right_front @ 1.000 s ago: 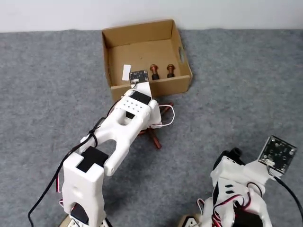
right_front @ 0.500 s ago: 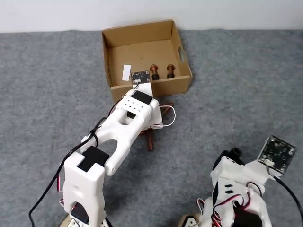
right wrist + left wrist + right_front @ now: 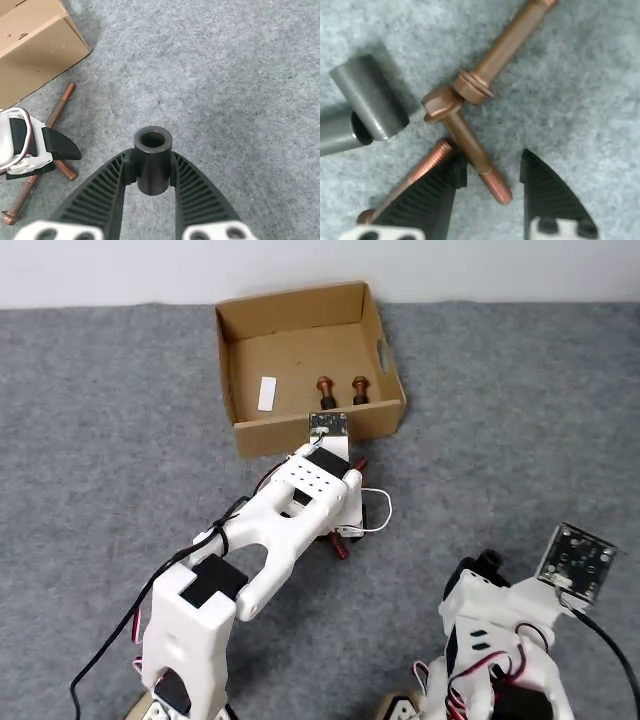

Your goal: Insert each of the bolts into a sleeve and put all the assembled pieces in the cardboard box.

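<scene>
From above, assembled pieces [image 3: 326,392] are seen in the cardboard box [image 3: 290,432]; bolts [image 3: 340,545] are largely hidden beneath the left arm [image 3: 290,510]; at the left wrist, the left gripper [image 3: 492,160] is held part-open astride one bolt [image 3: 470,145]; at the right wrist, the right gripper [image 3: 151,167] is clamped on a sleeve [image 3: 152,142].

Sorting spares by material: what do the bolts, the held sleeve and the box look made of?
Bolts: metal, coppery finish with dull sheen, maybe plated. Sleeve in the right gripper: dark, matte, smooth; metal or plastic, unclear. Box: plain brown cardboard.
</scene>
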